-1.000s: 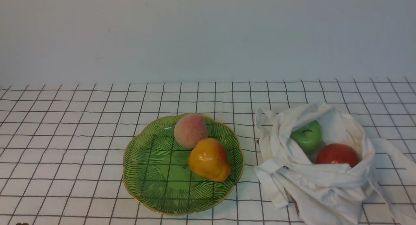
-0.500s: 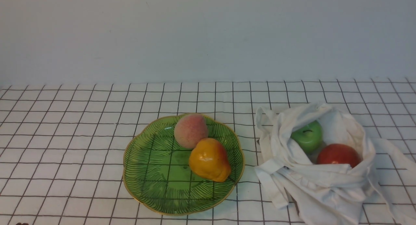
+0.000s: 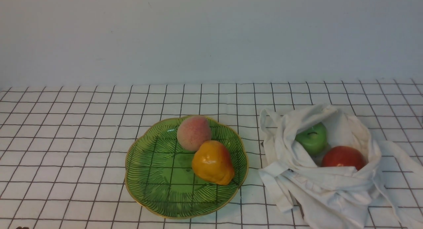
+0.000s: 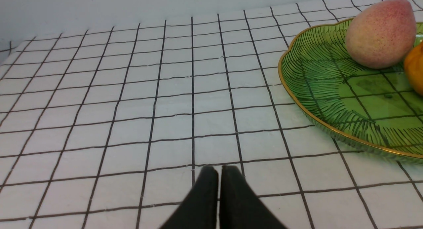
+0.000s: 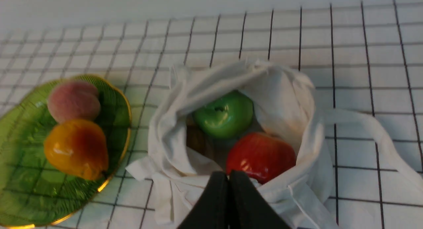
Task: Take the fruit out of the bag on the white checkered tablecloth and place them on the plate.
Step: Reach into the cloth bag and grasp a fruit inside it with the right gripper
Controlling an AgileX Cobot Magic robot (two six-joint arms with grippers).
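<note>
**Apples lying in bag**

The glossy red apple (image 3: 343, 157) and green apple (image 3: 312, 138) are sitting inside the soft white cloth bag (image 3: 330, 192), beside the green scalloped gold-rimmed plate (image 3: 148, 176). The left hand (image 4: 218, 169) and right hand (image 5: 228, 174) are hanging empty, fingers pressed together.

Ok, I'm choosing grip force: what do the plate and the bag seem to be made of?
The plate: probably glass or clear plastic, glossy; the tablecloth grid shows through it. The bag: soft matte white cloth; it folds and creases.
</note>
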